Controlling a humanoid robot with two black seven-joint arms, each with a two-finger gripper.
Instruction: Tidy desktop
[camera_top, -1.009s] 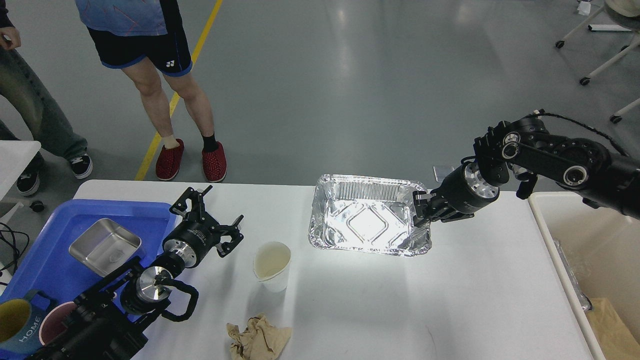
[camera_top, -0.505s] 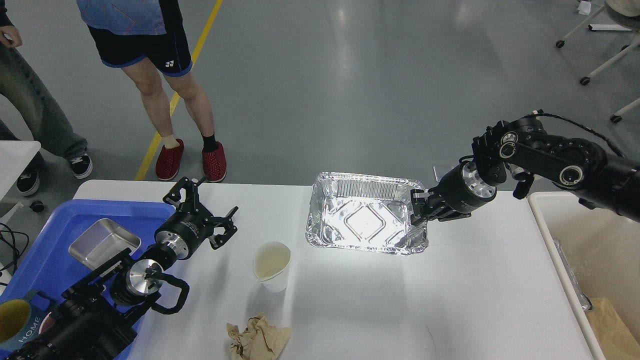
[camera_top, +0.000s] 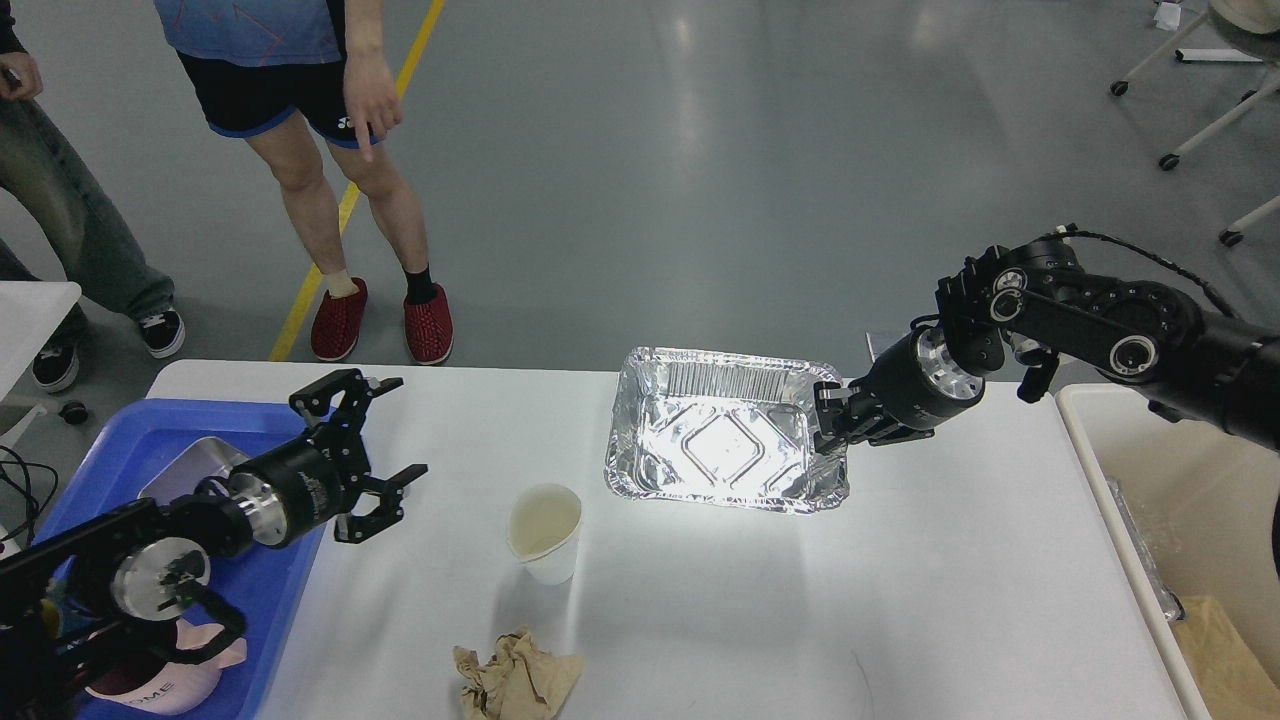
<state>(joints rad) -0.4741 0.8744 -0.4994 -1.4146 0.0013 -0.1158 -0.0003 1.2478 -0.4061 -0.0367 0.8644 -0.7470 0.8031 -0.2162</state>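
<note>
Since the earlier frames the left gripper (camera_top: 372, 440) has swung back toward 9 o'clock, away from the cup (camera_top: 544, 531), and the foil tray (camera_top: 725, 430) has slid slightly toward 9 o'clock with the right gripper (camera_top: 830, 428).

That left gripper hangs at the right edge of the blue tray (camera_top: 110, 455), fingers spread wide with nothing between them. Its arm covers most of the steel pan (camera_top: 195, 470) in the tray and part of a pink mug (camera_top: 165, 680) at 7 o'clock, whose lettering reads only partly.

At the foil tray's 3 o'clock rim the right gripper's fingers sit close together on the wall. They are small and dark, but they do pinch the rim.

Across the lower half of the view spreads the desktop (camera_top: 900, 600), cut off at the bottom edge. On it the cup stands near centre, apart from the foil tray at its 1 o'clock. At 6 o'clock a crumpled paper (camera_top: 515, 675) is cropped by the frame. Past the desktop's 3 o'clock edge a beige bin (camera_top: 1100, 450) is only partly in view.
</note>
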